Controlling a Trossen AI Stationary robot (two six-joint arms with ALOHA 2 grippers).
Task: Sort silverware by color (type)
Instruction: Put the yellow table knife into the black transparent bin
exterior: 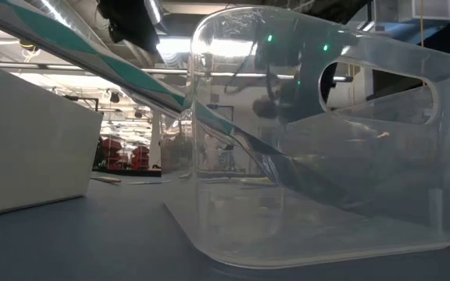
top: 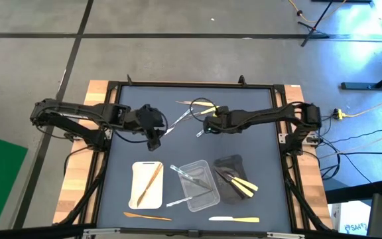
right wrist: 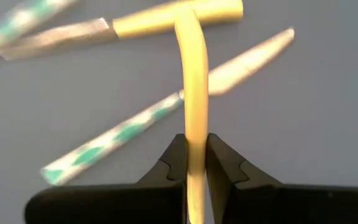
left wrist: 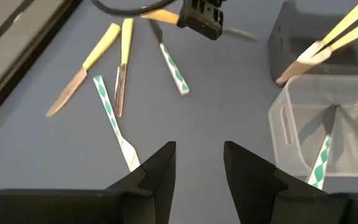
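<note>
My right gripper (top: 204,129) (right wrist: 196,140) hangs over the far middle of the table, shut on a pale yellow utensil (right wrist: 191,74). Under it lie several loose utensils (top: 197,106), yellow-handled and green-patterned clear ones. My left gripper (top: 155,141) (left wrist: 199,149) hovers open just to the left of them. A green-patterned clear utensil (left wrist: 112,115) lies flat beside one of its fingers, apart from it. Near the front stand a white tray (top: 146,184) with a wooden utensil, a clear tray (top: 197,184) with clear ones and a black tray (top: 229,176) with cream ones. My right gripper pinches the pale yellow utensil between its two fingers, on the handle (right wrist: 195,155). The handle runs along the fingers and sticks out past their tips. It looks lifted above the utensils on the table. How far back it reaches is hidden by the fingers.
A wooden utensil (top: 148,216), a clear one (top: 178,201) and a cream-and-white one (top: 234,219) lie on the mat near the front edge. In the low view the clear tray (exterior: 326,156) and the white tray (exterior: 22,148) fill the picture. A raised black frame (top: 191,84) edges the mat.
</note>
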